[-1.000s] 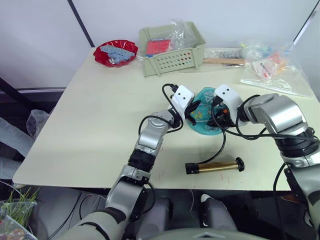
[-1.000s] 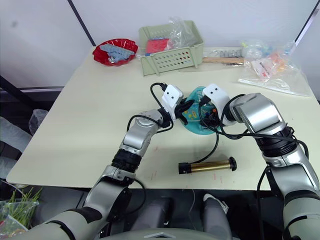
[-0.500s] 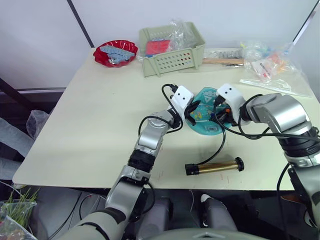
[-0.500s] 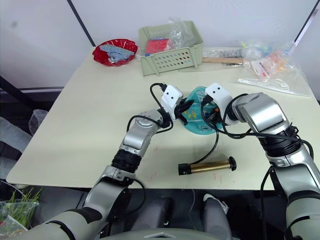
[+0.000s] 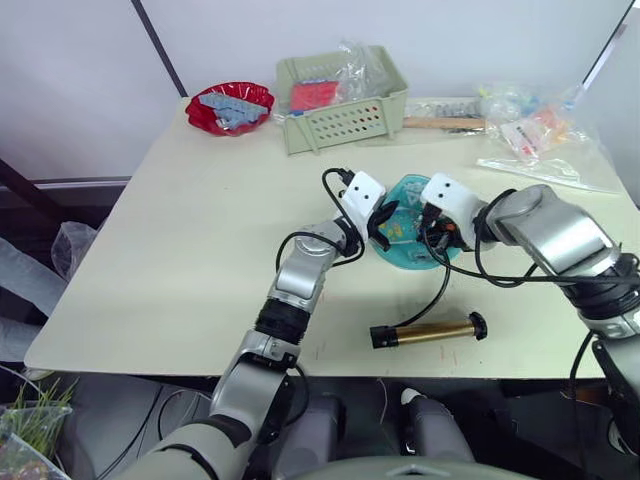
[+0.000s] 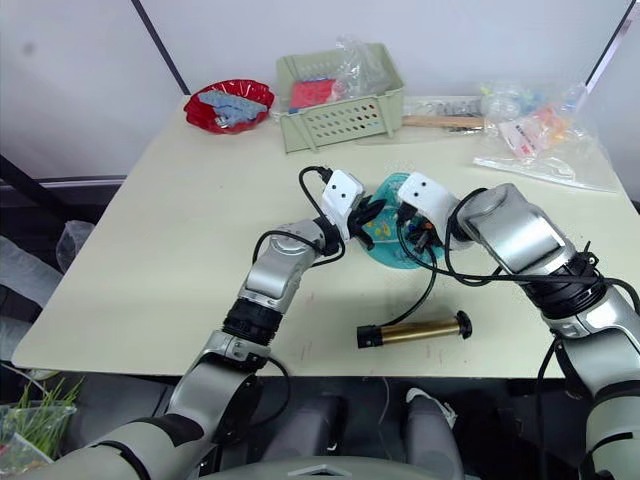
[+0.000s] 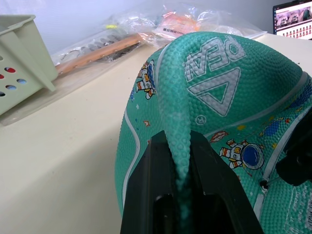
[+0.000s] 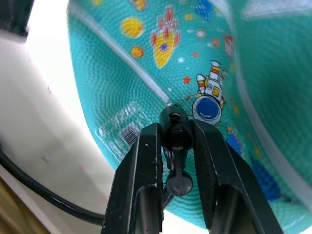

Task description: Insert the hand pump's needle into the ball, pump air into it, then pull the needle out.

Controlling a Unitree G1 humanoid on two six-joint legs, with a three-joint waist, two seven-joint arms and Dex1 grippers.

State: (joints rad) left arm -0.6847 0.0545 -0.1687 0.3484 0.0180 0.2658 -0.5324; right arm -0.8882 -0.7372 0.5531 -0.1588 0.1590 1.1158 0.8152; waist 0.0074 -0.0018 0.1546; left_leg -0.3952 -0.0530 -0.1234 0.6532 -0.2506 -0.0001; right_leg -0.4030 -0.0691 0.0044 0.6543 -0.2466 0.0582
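The teal ball (image 5: pixel 405 238) lies limp and partly flattened at the table's middle. My left gripper (image 7: pixel 174 139) is shut on a raised fold of the ball (image 7: pixel 219 92) at its left side. From the right, my right gripper (image 8: pixel 175 127) is shut on the needle's black fitting (image 8: pixel 174 122), which presses against the ball's skin (image 8: pixel 146 63) beside an astronaut print; the pin itself is hidden. The thin black hose (image 5: pixel 441 293) runs from there down to the bronze hand pump (image 5: pixel 430 331), which lies flat near the table's front edge.
A red bowl (image 5: pixel 230 105) and a green basket (image 5: pixel 340 95) stand at the back of the table. A wooden stick (image 5: pixel 445 122) and clear plastic bags (image 5: pixel 535 135) lie at the back right. The table's front edge runs just below the pump.
My right gripper, with the fitting in it, has closed and turned a little over the ball. The left gripper, the ball and the pump have stayed put.
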